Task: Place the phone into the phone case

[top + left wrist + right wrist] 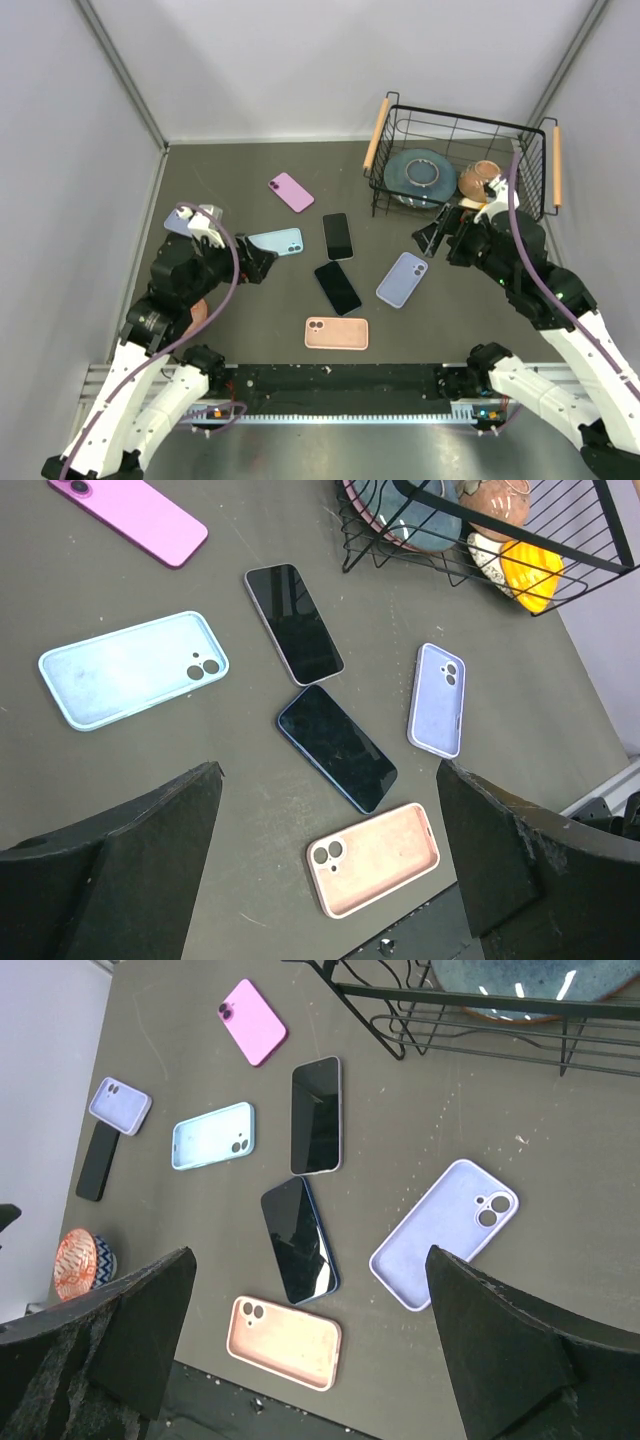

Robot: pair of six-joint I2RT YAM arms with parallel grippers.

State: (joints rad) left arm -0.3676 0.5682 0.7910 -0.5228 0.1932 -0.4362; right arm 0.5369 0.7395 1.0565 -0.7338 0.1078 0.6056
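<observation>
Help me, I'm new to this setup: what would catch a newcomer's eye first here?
Colourful cases lie mid-table: a light blue case, a lilac case and a peach case, around a pink-edged phone and a blue-edged phone, both screen-up. At the far right stands a wire basket holding a blue plate. The left gripper and right gripper hover open on either side.
</observation>
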